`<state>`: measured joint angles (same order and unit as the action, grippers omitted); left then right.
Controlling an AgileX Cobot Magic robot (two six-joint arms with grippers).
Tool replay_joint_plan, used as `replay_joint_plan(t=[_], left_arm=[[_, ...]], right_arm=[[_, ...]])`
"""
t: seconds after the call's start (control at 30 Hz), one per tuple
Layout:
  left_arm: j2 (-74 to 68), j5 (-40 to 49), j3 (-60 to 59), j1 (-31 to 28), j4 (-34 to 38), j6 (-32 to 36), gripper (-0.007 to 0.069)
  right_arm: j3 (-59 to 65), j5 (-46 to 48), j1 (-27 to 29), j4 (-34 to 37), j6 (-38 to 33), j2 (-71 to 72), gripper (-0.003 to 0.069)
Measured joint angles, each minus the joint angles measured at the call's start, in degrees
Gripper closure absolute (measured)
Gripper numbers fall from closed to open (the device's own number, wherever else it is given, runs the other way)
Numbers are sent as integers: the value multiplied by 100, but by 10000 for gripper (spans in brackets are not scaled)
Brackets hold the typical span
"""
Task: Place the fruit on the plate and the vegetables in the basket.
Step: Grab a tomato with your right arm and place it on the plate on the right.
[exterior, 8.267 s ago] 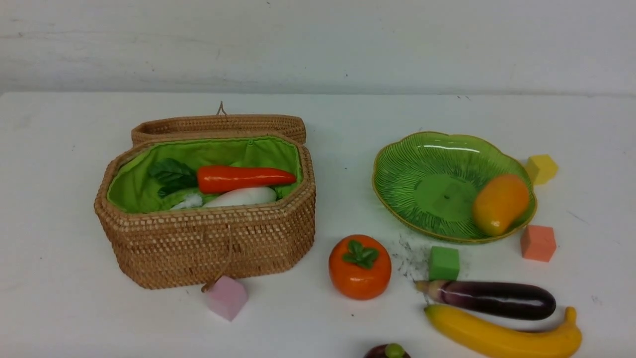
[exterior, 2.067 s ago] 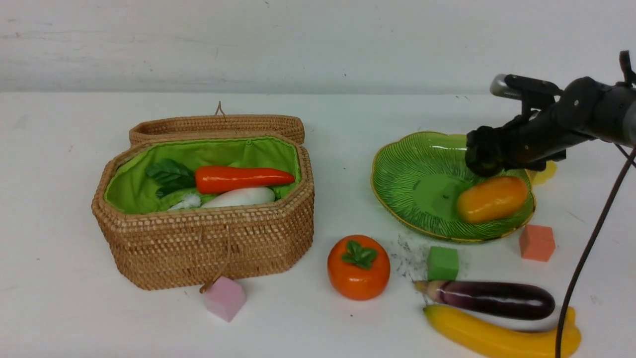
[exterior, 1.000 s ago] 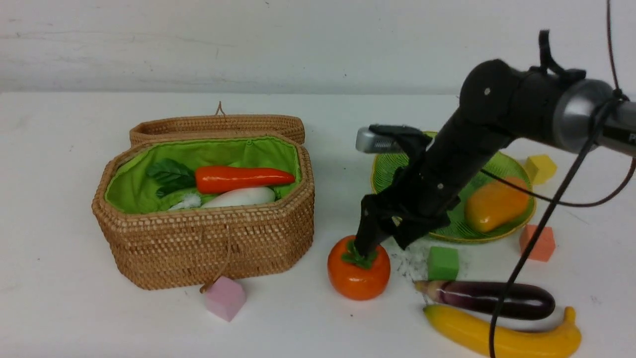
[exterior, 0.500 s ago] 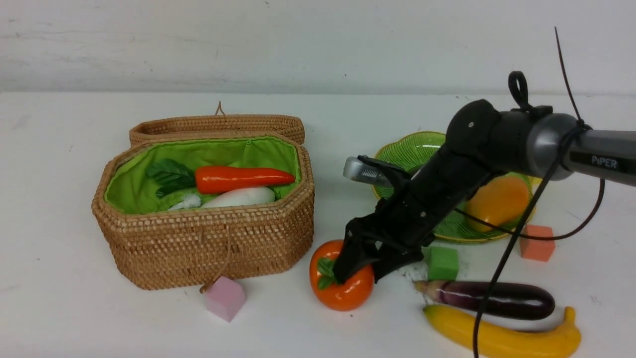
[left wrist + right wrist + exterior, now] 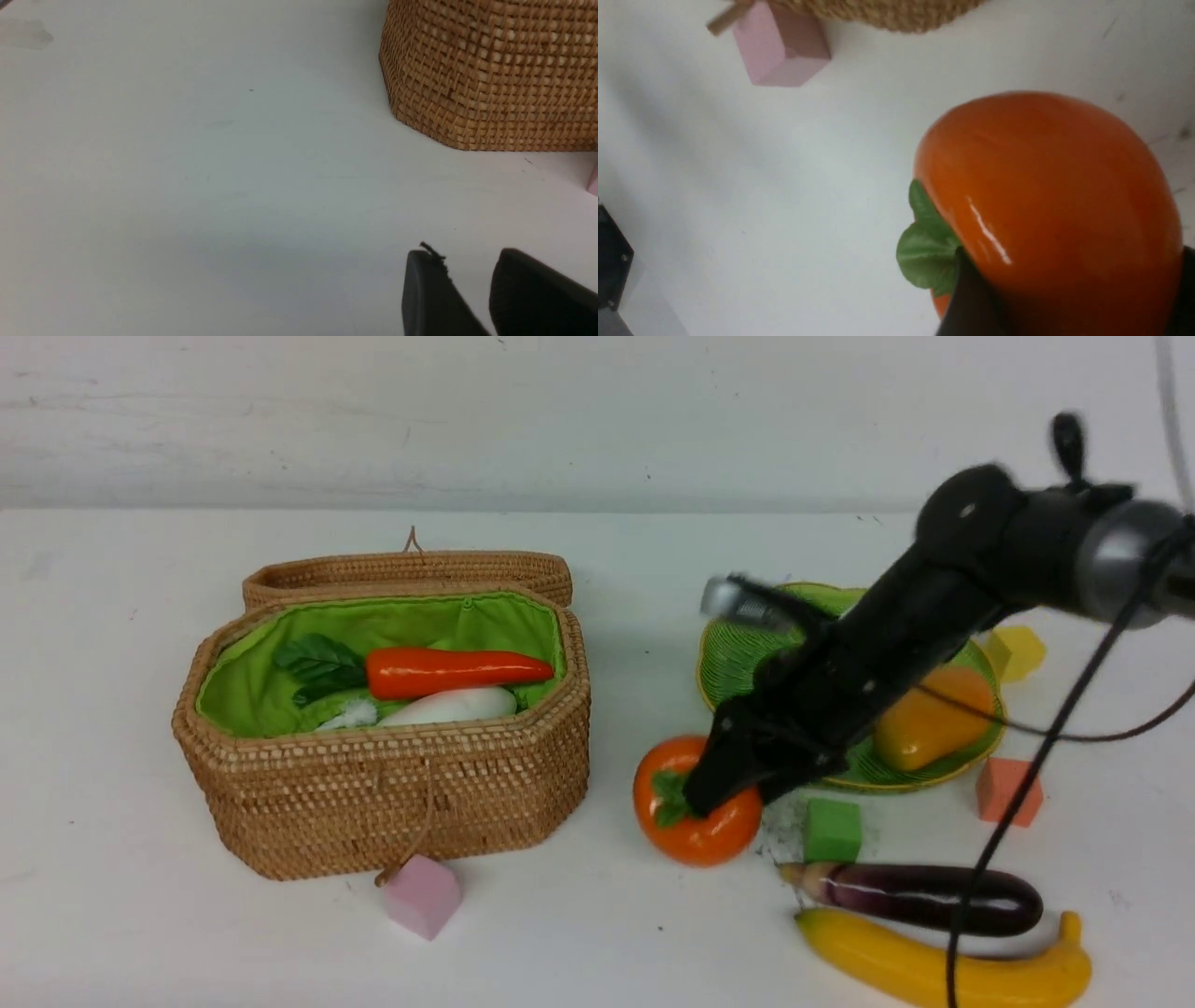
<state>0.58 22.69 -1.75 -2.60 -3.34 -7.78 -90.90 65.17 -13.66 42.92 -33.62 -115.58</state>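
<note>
My right gripper [image 5: 719,793] is shut on the round orange persimmon [image 5: 695,821], which hangs tilted just off the table between basket and plate, its green leaf cap turned sideways. In the right wrist view the persimmon [image 5: 1045,210] fills the space between the dark fingers. The green plate [image 5: 747,663] behind it holds the yellow-orange mango [image 5: 929,719]. The open woven basket [image 5: 392,784] on the left holds the red carrot [image 5: 457,672] and white radish [image 5: 448,707]. Eggplant [image 5: 920,896] and banana [image 5: 934,971] lie at the front right. My left gripper [image 5: 467,256] hovers open over bare table near the basket [image 5: 490,74].
Foam cubes lie about: pink [image 5: 422,896] by the basket's cord loop, green [image 5: 833,831] just right of the persimmon, orange [image 5: 1006,791] and yellow [image 5: 1018,651] beside the plate. The basket's lid lies folded back behind it. My right arm's cable hangs over the eggplant and banana.
My right gripper came down on the persimmon, tipped it over, closed on it and has now carried it up and to the right towards the plate. The left gripper has not moved.
</note>
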Motion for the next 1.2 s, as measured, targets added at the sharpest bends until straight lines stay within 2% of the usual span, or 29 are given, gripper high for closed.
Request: replay_joint_plan(t=[0.17,0.3,0.43,0.93,1.07,1.13,1.2], left_arm=[[0,0,0,0,0,0,426],[0,0,0,0,0,0,426],[0,0,0,0,0,0,426],[0,0,0,0,0,0,424],[0,0,0,0,0,0,418],[0,0,0,0,0,0,414],[0,0,0,0,0,0,412]], right_arm=[[-302,-346,826,63,-3,394,175],[-320,-1312,1496,320,115,375,175],[-320,-1945,1844,553,260,199,175],[-320,-2584,1843,704,271,-474,172],[-320,-2547,1843,743,271,-510,97],[-320,-2507,1843,757,271,-510,22],[-320,-2457,1843,757,271,-510,-6]])
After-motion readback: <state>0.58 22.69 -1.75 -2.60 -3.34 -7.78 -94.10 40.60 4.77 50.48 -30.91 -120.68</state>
